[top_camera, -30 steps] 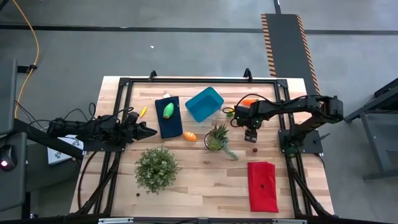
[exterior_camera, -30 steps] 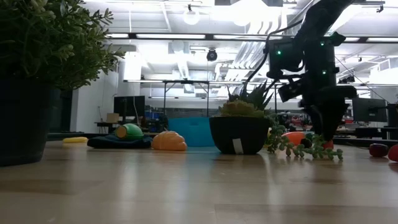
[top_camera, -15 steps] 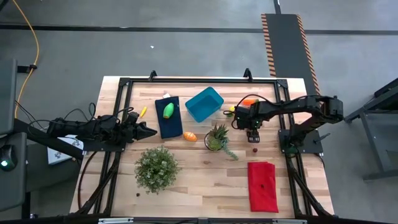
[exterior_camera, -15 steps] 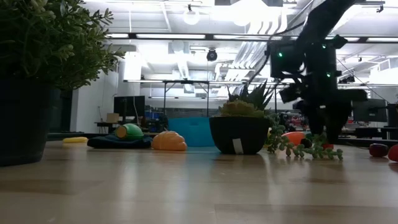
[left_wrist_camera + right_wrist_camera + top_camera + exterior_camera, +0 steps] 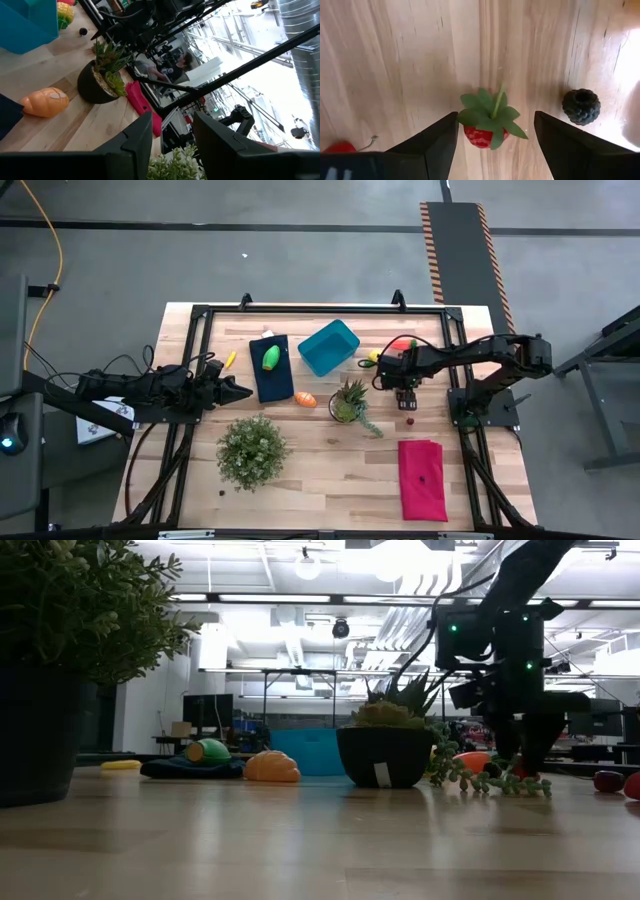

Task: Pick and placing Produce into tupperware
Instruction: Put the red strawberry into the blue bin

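Observation:
My right gripper (image 5: 405, 385) (image 5: 492, 150) points down at the table, open, one finger on each side of a small red strawberry with green leaves (image 5: 487, 127), apart from it. The blue tupperware (image 5: 328, 347) stands to its left at the far side. A green oval (image 5: 271, 357) lies on the dark blue cloth (image 5: 270, 375). An orange oval (image 5: 306, 399) rests on the wood. A yellow corn cob and an orange carrot (image 5: 400, 343) lie near the right gripper. My left gripper (image 5: 240, 391) (image 5: 172, 140) waits open at the left.
A spiky potted plant (image 5: 348, 402) with a trailing stem stands just left of my right gripper. A bushy potted plant (image 5: 252, 450) is at the near left and a red cloth (image 5: 422, 478) at the near right. A dark berry (image 5: 581, 106) lies beside the strawberry.
My right gripper has sunk a little toward the table, still pointing down. Nothing on the table has moved.

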You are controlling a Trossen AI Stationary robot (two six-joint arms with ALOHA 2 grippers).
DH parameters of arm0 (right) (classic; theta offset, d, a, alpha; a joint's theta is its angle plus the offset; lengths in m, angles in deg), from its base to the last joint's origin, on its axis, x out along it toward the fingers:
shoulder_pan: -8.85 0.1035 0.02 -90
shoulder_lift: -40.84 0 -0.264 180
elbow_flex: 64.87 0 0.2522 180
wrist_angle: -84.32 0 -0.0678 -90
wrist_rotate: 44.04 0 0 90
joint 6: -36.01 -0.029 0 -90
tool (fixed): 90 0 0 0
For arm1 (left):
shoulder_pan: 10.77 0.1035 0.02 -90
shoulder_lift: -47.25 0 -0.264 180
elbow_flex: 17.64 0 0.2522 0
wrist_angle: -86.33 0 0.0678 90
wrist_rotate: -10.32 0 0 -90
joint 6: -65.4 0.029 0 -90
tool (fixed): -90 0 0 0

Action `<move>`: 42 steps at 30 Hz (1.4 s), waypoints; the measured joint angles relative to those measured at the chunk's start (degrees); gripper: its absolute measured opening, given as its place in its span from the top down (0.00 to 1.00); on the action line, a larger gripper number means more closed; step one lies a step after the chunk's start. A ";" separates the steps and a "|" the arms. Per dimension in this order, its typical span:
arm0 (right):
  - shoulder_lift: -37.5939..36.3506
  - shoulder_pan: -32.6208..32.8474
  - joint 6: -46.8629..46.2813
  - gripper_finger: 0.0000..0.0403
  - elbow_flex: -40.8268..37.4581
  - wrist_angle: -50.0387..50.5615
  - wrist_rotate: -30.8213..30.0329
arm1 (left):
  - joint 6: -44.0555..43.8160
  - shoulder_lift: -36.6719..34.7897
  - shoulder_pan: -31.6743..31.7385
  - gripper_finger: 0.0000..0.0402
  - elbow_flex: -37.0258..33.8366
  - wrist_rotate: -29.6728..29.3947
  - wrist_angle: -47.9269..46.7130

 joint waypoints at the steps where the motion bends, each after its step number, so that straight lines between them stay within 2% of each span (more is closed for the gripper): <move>1: 0.00 0.00 0.00 0.38 0.00 -0.01 0.03 | 0.00 -0.01 0.00 0.67 0.00 0.01 -0.01; 26: -0.02 0.00 -3.08 0.64 0.07 0.18 3.44 | 0.00 0.00 -0.01 0.67 0.00 0.01 0.00; 34: -0.04 0.00 -5.08 0.66 0.07 -0.05 3.79 | 0.00 0.00 0.00 0.67 0.00 0.00 0.00; 42: -0.04 0.00 -10.56 0.66 0.18 -3.42 7.54 | 0.00 0.00 -0.01 0.67 0.01 0.01 -0.01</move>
